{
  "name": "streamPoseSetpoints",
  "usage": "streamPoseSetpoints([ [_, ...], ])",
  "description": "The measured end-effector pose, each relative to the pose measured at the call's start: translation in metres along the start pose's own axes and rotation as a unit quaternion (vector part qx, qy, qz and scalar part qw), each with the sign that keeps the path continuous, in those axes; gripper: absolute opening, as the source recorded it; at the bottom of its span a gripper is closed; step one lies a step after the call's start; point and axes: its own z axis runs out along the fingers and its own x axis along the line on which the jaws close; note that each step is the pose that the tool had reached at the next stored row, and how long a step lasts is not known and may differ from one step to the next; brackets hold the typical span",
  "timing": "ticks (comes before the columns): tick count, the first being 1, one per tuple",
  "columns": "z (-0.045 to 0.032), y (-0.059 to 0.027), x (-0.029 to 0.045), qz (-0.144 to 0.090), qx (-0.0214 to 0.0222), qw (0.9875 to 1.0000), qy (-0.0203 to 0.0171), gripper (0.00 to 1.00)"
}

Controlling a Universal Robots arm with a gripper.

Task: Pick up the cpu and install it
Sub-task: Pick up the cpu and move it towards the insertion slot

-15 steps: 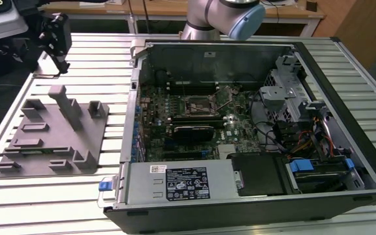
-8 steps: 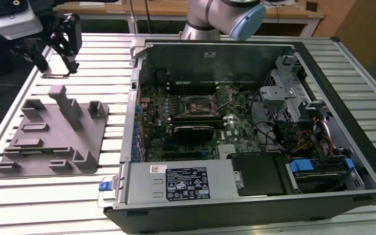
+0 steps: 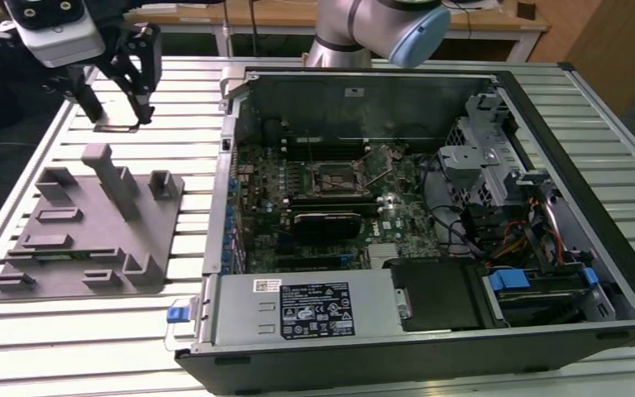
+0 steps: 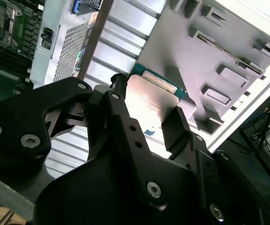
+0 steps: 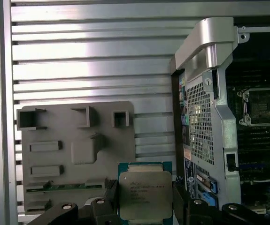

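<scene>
Over the slatted table [image 3: 191,91], well to the exterior view's left of the open computer case [image 3: 350,101], the gripper [image 3: 115,112] pinches the cpu [image 5: 145,194] flat by two opposite edges; so thin a hold might let it twist, seating it crooked in the motherboard socket [image 3: 334,175].

free for gripper [image 3: 116,118] with cpu [image 5: 145,194]: surface [image 3: 191,124] strip between fixture [image 3: 86,248] and case [image 3: 582,165] | obstacles: fixture posts [image 3: 113,178], case wall [image 3: 229,198]
</scene>
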Motion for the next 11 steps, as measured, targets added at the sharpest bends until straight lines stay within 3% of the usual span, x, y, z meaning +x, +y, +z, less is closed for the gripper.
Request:
streamPoseSetpoints([
  [11, 0.0016, 0.0023, -0.0332, 0.0, 0.0, 1.0, 0.0001, 0.55],
])
